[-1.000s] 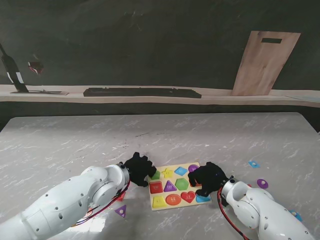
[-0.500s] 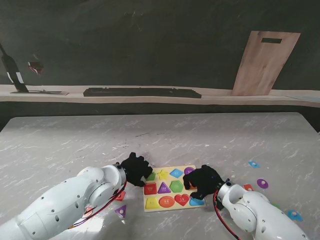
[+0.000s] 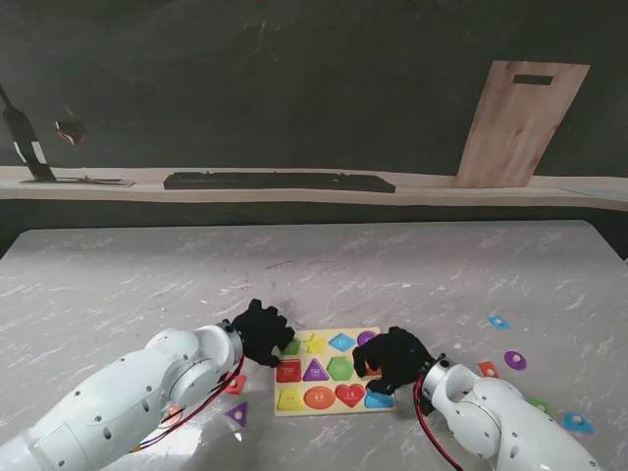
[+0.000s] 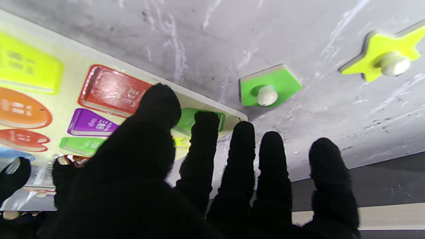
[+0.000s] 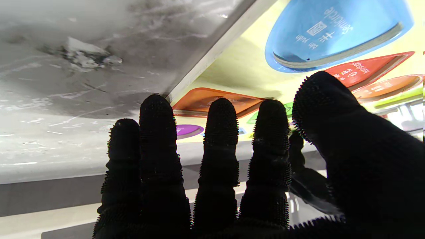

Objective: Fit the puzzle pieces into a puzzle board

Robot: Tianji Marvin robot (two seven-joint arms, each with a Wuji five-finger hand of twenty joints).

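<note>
Both hands at the board [image 3: 329,410], one at each end.

Left hand [image 3: 261,333], fingers spread and holding nothing, nearest the green piece [image 4: 269,87], loose just off the board's left far corner, straight ahead of its fingertips. Right hand [image 3: 391,357], fingers apart, empty, at the board's right edge.

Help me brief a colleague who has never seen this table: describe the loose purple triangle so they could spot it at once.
Start at the puzzle board, the yellow panel between the two black-gloved hands. Look to its left and a little nearer to me, beside the left arm's white forearm: the purple triangle lies flat on the marble. The small red piece just beyond it is red; this one is purple.
</note>
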